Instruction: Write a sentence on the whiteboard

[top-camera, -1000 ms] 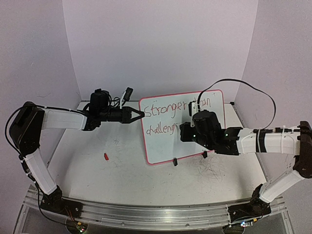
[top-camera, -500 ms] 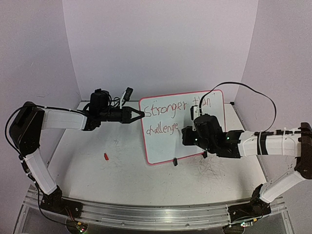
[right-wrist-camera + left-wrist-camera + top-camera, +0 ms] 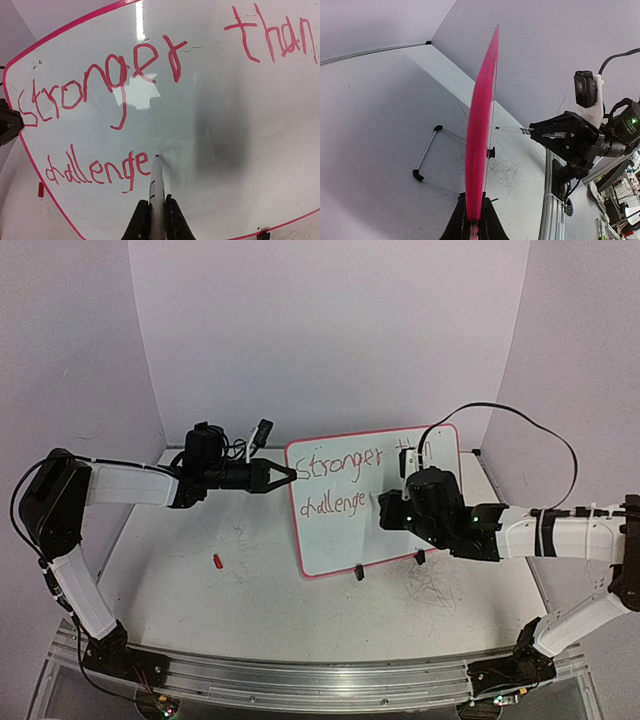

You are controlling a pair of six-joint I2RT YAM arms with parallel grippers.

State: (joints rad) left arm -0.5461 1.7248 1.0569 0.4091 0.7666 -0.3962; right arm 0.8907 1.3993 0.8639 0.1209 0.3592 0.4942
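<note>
A white, scuffed desk (image 3: 250, 590) was seen from above, closed in by pale walls on 3 sides. Grey scribbles (image 3: 437, 590) were scattered over its surface, thickest toward the right near side. A whiteboard (image 3: 400, 530) was stood on edge toward the back of the desk, borne on 2 small black clip feet (image 3: 358, 572) at its lower rim. A thin wire bracket (image 3: 427, 155) with black tips was rested on the desk behind the board. 1 small red piece (image 3: 217, 561) was laid flat on the desk, well apart from the board's left side. A metal rail (image 3: 300, 680) was fixed along the near edge.

Tilted whiteboard (image 3: 345, 540) with red sentence (image 3: 338, 464), left fingers (image 3: 275, 471) at its left edge.
</note>
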